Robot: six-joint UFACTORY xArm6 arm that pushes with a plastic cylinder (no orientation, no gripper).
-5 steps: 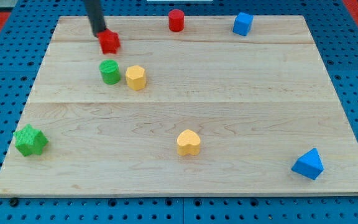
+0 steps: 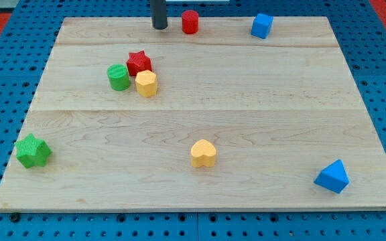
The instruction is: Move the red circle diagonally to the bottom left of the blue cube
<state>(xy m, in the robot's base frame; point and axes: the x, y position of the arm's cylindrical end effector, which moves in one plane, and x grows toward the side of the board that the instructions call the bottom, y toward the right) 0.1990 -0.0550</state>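
The red circle (image 2: pixel 190 21) is a small red cylinder standing near the top edge of the wooden board (image 2: pixel 246 120), a little left of centre. The blue cube (image 2: pixel 261 25) sits to its right, also by the top edge. My tip (image 2: pixel 160 27) is on the board just left of the red circle, with a small gap between them. The rod runs straight up out of the view.
A red star (image 2: pixel 139 63), a green cylinder (image 2: pixel 118 77) and a yellow hexagon block (image 2: pixel 146 84) cluster at the upper left. A green star (image 2: pixel 32 150) is at the lower left, a yellow heart (image 2: pixel 203 153) at bottom centre, a blue triangle (image 2: pixel 332 177) at the lower right.
My tip has moved right and up, from the red star to beside the red circle. The red star has shifted down and right, now touching the green cylinder and yellow hexagon.
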